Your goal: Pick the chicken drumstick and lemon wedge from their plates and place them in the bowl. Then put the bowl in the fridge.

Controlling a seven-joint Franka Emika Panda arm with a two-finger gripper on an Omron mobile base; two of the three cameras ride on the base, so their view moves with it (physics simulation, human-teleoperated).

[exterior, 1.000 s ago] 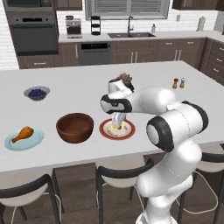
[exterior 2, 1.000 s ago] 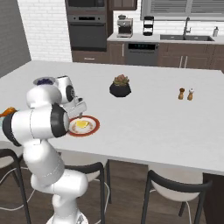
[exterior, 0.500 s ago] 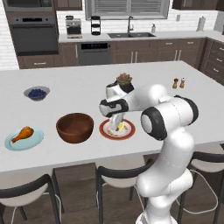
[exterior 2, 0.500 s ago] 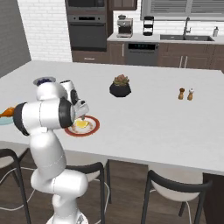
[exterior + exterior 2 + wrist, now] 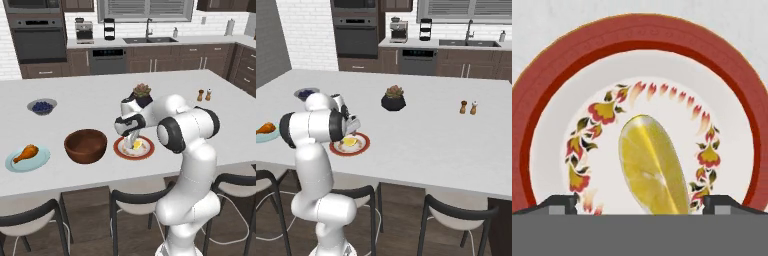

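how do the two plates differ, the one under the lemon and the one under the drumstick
The red-rimmed plate has a red-brown rim and a cream centre with a floral ring; the light blue plate is plain.
The red-rimmed plate holds the lemon wedge; the light blue plate holds the chicken drumstick.
The open end effector hangs right over the red-rimmed plate; the light blue plate lies apart, beyond the wooden bowl.
Both are flat, round, and on the counter.

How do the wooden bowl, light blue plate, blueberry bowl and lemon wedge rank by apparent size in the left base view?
1. wooden bowl
2. light blue plate, close to the wooden bowl in width but flat
3. blueberry bowl, though it sits farther from the camera
4. lemon wedge, clearly smallest
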